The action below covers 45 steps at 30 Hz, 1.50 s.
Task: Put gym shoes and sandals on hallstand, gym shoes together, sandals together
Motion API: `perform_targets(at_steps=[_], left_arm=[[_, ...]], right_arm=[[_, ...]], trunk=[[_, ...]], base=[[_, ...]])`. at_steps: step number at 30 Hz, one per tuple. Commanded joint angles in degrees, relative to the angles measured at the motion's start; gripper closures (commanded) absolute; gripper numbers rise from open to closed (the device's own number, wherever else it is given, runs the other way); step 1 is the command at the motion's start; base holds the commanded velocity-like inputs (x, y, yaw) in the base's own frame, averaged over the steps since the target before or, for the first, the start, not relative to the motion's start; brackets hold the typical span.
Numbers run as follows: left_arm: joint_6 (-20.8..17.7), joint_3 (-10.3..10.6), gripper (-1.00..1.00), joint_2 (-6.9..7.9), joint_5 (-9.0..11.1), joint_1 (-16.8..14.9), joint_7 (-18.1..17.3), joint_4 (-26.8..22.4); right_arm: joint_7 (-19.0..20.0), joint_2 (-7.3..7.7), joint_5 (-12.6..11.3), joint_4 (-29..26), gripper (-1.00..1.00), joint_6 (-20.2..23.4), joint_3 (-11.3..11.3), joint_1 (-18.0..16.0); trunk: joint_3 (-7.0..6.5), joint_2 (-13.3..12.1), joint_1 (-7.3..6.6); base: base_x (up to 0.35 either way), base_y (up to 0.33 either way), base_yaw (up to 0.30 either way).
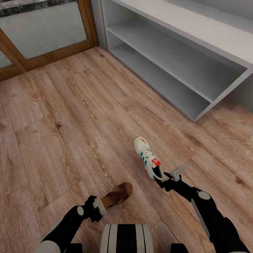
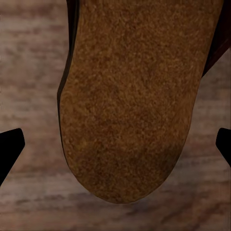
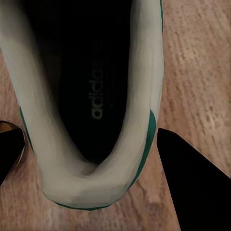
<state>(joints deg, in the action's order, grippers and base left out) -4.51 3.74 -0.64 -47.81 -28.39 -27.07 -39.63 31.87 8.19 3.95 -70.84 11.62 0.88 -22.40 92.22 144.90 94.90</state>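
Pickup step: each open hand straddles its shoe, left hand [image 1: 99, 208] the sandal [image 1: 117, 194], right hand [image 1: 171, 177] the gym shoe [image 1: 148, 157], neither gripped; closing comes next.

A wood-framed glass door [image 1: 42, 31] stands at the corridor's far left corner.

Sandal [image 1: 117, 195] left of gym shoe [image 1: 149, 159]; hallstand [image 1: 196, 66] beyond, seemingly empty.
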Motion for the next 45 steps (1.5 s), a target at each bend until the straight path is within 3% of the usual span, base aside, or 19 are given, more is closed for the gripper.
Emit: perform_targets(at_steps=[1,4,13,19,45], left_arm=[[-0.33,0.04,-1.0,-0.02,-0.18,0.0,-0.26,-0.15],[-0.33,0.04,-1.0,-0.09,-0.18,-0.04,-0.25,-0.16],[-0.4,-0.02,-1.0,-0.46,-3.59,-0.08,0.29,-0.21],[-0.41,-0.04,-1.0,-0.72,-4.44,-0.09,0.33,-0.19],[-0.49,-0.04,-1.0,-1.45,-4.84,-1.64,0.56,0.19]], right_arm=[[0.3,-0.01,0.35,-0.09,1.0,0.25,0.09,-0.02],[0.3,-0.01,0.35,-0.09,1.0,0.24,0.09,-0.02],[0.3,-0.01,0.35,-0.09,1.0,0.27,0.09,-0.02],[0.3,-0.01,0.35,-0.09,1.0,0.29,0.09,-0.02],[0.3,0.03,0.35,-0.16,1.0,0.33,0.09,-0.02]], trunk=[[0.03,0.01,-0.01],[0.03,0.01,-0.01],[0.03,0.01,-0.01],[0.03,0.01,-0.01],[0.03,0.01,-0.01]], base=[[0.0,0.0,0.0],[0.0,0.0,0.0],[0.0,0.0,0.0],[0.0,0.0,0.0],[0.0,0.0,0.0]])
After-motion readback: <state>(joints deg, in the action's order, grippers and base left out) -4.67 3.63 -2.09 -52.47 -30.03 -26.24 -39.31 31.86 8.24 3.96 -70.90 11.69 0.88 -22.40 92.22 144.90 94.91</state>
